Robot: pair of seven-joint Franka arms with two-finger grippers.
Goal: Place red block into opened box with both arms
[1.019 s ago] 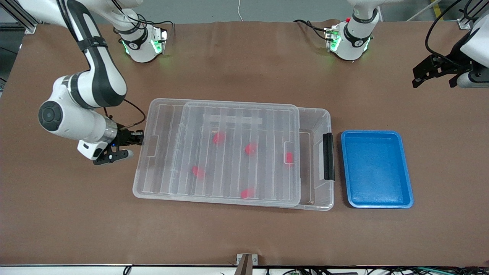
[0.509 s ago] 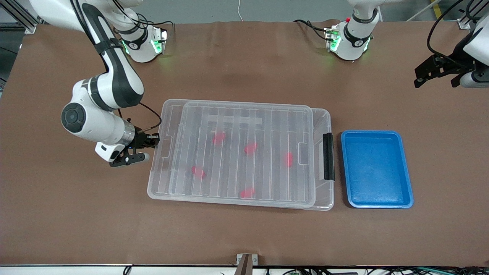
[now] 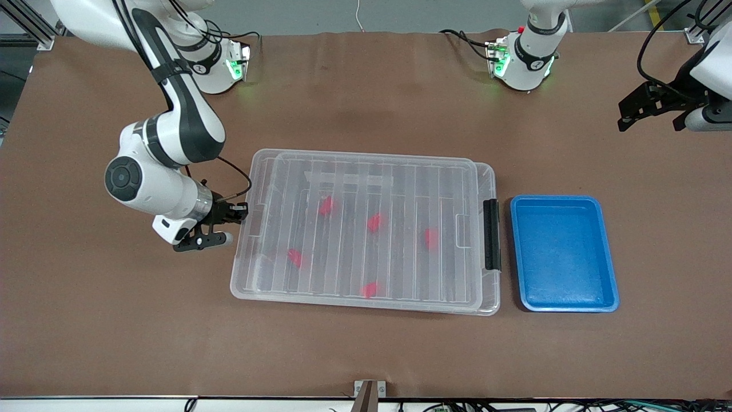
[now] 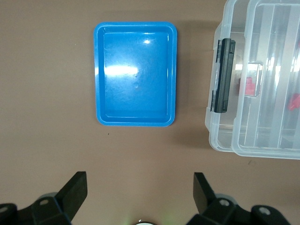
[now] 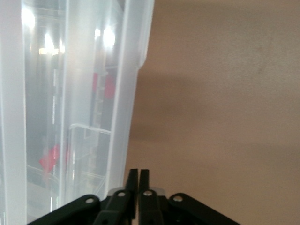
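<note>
Tabletop: wrist-only right tool (image 5: 138, 174) pinched

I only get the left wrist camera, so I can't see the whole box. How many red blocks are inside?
Observer: Five red blocks show through the lid, all inside the box.
Operator: Where's the other arm?
Observer: The right gripper is at the lid's short end, away from the black handle, fingers shut.
Operator: Does the lid fit right?
Observer: No, it juts past the box at the right arm's end. Your left gripper waits open above the table.
</note>
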